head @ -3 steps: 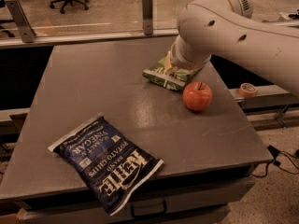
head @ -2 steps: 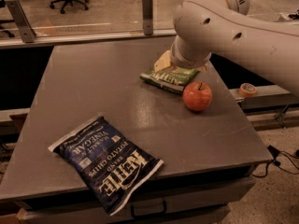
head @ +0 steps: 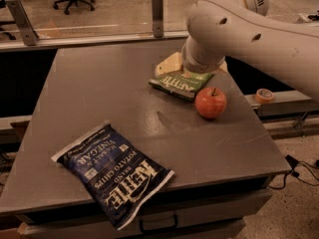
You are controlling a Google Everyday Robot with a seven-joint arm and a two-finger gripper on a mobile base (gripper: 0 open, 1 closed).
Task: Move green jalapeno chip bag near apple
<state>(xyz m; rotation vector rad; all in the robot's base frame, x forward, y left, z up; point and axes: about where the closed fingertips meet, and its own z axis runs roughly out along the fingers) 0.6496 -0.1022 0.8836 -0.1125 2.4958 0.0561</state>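
Observation:
The green jalapeno chip bag (head: 182, 83) lies at the back right of the grey table (head: 99, 98), its far end hidden under my arm. The red-orange apple (head: 210, 102) stands just to the right of and in front of the bag, close beside its corner. My gripper (head: 169, 64) is at the bag's far end, mostly hidden behind the big white wrist (head: 202, 54); only a pale part of it shows. It is open and does not hold the bag.
A large dark blue salt-and-vinegar chip bag (head: 112, 172) lies at the table's front left, overhanging the front edge. A roll of tape (head: 263, 94) sits on a ledge to the right of the table. A glass barrier with posts (head: 157, 8) runs behind.
My arm and the green bag have edged slightly to the left. The apple and the blue bag have not moved.

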